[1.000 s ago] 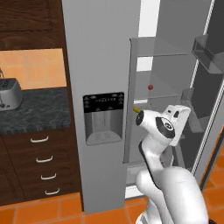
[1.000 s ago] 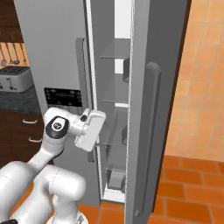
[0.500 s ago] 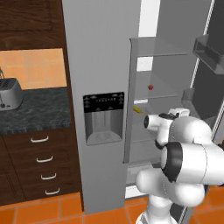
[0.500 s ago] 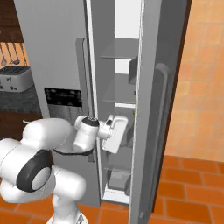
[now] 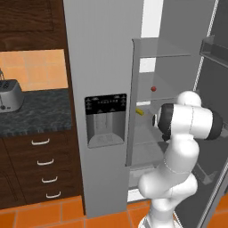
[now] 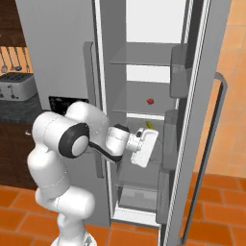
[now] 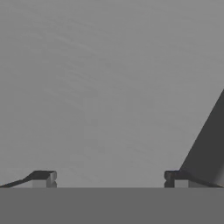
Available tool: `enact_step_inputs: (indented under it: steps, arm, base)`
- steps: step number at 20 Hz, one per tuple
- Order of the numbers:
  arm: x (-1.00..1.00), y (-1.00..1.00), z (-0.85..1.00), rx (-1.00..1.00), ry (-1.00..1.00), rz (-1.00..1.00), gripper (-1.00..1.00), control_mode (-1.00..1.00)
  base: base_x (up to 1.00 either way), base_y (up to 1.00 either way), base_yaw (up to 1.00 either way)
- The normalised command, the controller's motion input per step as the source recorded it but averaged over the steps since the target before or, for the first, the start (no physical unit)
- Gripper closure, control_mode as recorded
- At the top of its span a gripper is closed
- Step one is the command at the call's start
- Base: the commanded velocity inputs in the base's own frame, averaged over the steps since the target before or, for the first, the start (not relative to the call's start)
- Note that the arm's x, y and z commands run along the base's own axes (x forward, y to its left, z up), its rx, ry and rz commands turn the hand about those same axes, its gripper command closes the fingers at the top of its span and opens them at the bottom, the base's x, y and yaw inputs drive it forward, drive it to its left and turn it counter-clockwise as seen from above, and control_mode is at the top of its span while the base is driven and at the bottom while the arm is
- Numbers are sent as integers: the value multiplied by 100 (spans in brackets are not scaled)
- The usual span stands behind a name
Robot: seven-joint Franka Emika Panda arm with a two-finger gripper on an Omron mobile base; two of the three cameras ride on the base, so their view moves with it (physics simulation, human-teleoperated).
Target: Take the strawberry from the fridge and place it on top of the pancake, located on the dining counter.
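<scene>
**Arm reached into the open fridge, strawberry on a glass shelf**

Orange floor tiles [image 5: 40,216] ran under a kitchen of dark wood cabinets [image 5: 38,164], where a black speckled worktop [image 5: 33,113] carried a silver toaster [image 5: 10,95] against a tan tiled wall. Beside the cabinets stood the fridge [image 5: 100,53], tall and light grey, with a black dispenser panel [image 5: 105,106] on its closed door and its other door [image 6: 192,144] swung wide.

Inside, clear glass shelves [image 6: 141,61] showed in both base views. The strawberry [image 6: 150,101], tiny and dark red, sat on a middle shelf, towards the front of the compartment. A small elongated yellow item [image 6: 149,124] lay on the shelf below it, nearer the back edge.

The white arm bent at the elbow in front of the opening, and its hand pushed in at about the height of the yellow item's shelf. The gripper [image 6: 150,144] sat lower than the strawberry and apart from it, touching neither fruit nor yellow item. In the hand view the two dark fingertips [image 7: 43,178] stood far apart with nothing between them, so the jaws were released and held nothing; ahead of them lay plain grey surface, with a darker slanted edge at the right.
</scene>
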Motion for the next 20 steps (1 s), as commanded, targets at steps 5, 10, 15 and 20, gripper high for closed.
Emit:
enact_step_inputs:
  steps: [5,10,15,20]
  arm:
    - [-1,-49,0,1,0,-1,-100,-100]
    - [-24,-16,0,5,-8,1,-100,-100]
    - [-20,79,-2,0,-6,2,-100,-100]
    - [-9,44,4,29,-8,2,-100,-100]
  base:
    - [0,0,0]
    - [0,0,0]
    - [0,0,0]
    - [0,0,0]
